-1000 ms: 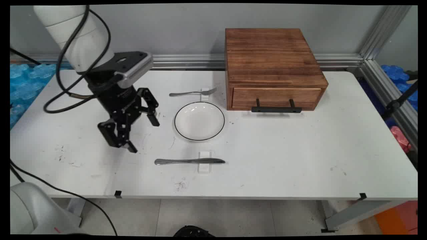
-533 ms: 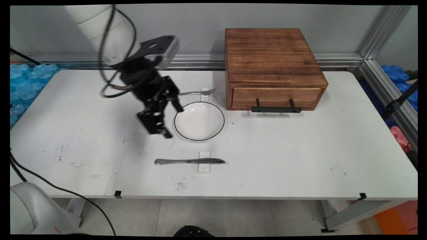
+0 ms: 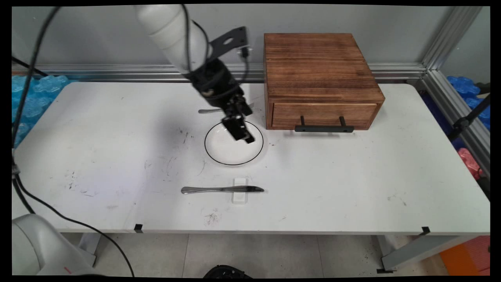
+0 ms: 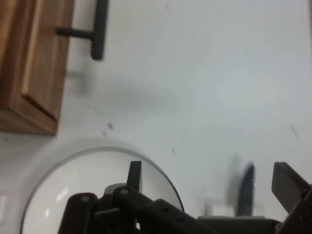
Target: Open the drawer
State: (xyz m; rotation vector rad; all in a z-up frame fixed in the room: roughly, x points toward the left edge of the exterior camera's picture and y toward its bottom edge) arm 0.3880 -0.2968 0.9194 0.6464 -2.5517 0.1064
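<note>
My gripper [image 3: 243, 135] hangs open and empty high above the table near a white plate with a thin black rim [image 3: 231, 154]. In the hand view the gripper [image 4: 209, 183] shows its two fingers wide apart, one finger [image 4: 134, 174] over the plate [image 4: 63, 190]. A fork [image 3: 209, 111] lies behind the plate, partly hidden by the hand. A knife [image 3: 222, 190] rests on a small white block in front of the plate; the hand view shows the knife [image 4: 246, 187] blurred. The wooden drawer box [image 3: 321, 78] stands right of the gripper, shut.
The drawer's black bar handle [image 3: 324, 128] faces the table's near side, and the same handle [image 4: 99, 29] sits at the top left of the hand view beside the box front [image 4: 29, 63]. Black cables hang from the arm on the left. Blue padding [image 3: 27, 98] lies off the table's left edge.
The arm has swung from the table's left side to the right, bringing the gripper near the plate. The hand has turned, so the fingers now show edge-on.
</note>
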